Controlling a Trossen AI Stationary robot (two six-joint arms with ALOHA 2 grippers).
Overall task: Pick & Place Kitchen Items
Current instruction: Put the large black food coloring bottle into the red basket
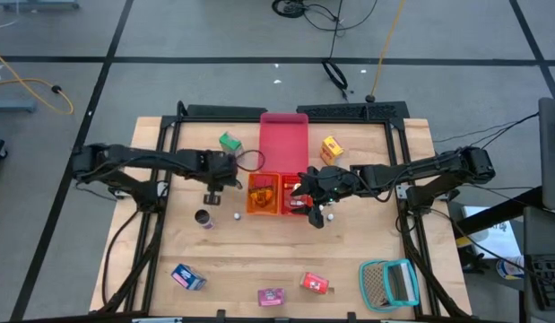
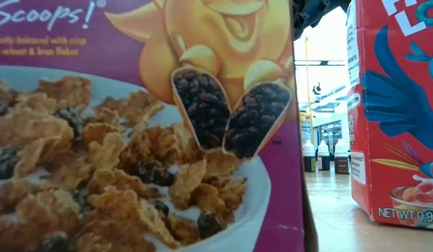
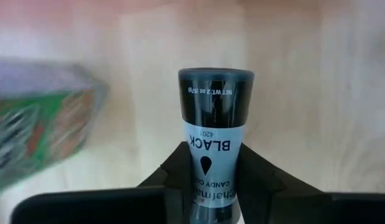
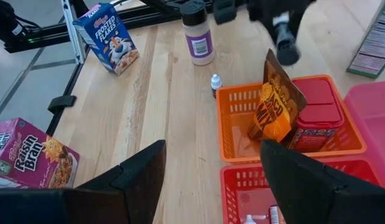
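Note:
My left gripper is shut on a small black bottle labelled BLACK, up in the air beside the orange tray; the right wrist view shows this bottle hanging beyond that tray. My right gripper is open and empty above the red tray. The orange tray holds an orange-brown bag and a red box. A green box, a yellow box, a dark-lidded jar and a tiny white bottle stand on the table. My left gripper pinches the black bottle by its labelled upper body between its two fingers, one on each side. The black base end points away from the gripper. The bottle is lifted clear of the table and hangs below the fingers.
A large pink tray lies behind the two small trays. Along the near edge lie a blue box, a pink box, a red box and the teal basket. The pink box fills the low view.

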